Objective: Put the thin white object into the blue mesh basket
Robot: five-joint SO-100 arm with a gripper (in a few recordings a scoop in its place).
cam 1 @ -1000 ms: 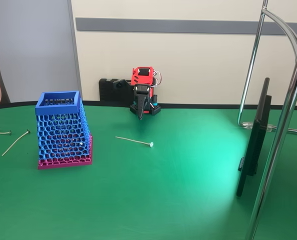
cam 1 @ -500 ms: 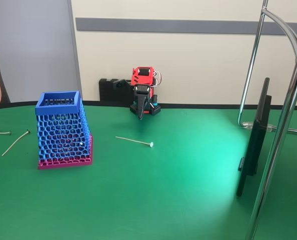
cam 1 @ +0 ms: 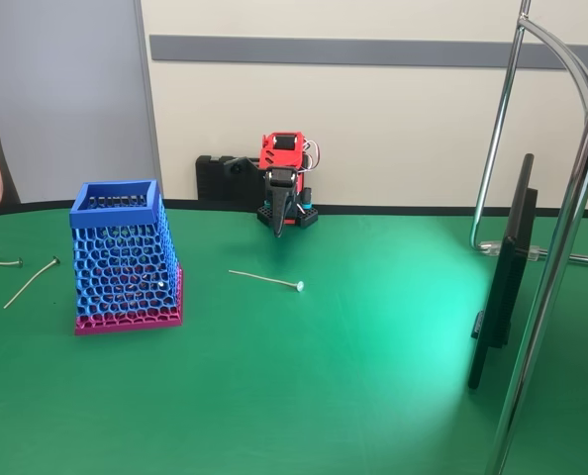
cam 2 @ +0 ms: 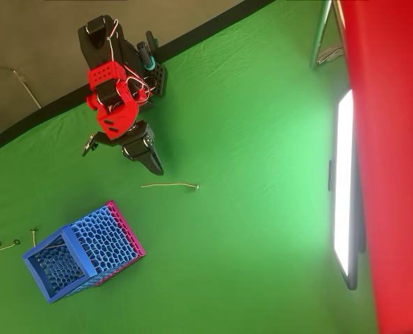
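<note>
A green table (cam 1: 353, 396) spreads out below and in front of the gripper, with a black edge along the wall behind the arm. A chrome stand (cam 1: 561, 237) rises well off to the gripper's right in the fixed view, and a dark flat screen (cam 1: 507, 267) stands on edge beside it.

The red and black arm (cam 1: 282, 168) is folded up at the back of the table, with the gripper (cam 1: 280, 226) pointing down close to the table surface. In the overhead view the gripper (cam 2: 154, 165) tapers to a single dark point, so its fingers appear pressed together with nothing between them.

The blue mesh basket (cam 1: 124, 259) stands upright on its pink base, well to the left of the gripper and nearer the camera in the fixed view. In the overhead view the basket (cam 2: 81, 252) sits well apart from the gripper, towards the bottom left.

The thin white stick (cam 1: 264, 280) lies flat on the table near the gripper, just in front of its tip, knob end to the right. From above, the stick (cam 2: 169, 185) lies just past the gripper's tip, not touching it.

Several similar sticks (cam 1: 29, 283) lie on the table beyond the basket, far left of the gripper.
</note>
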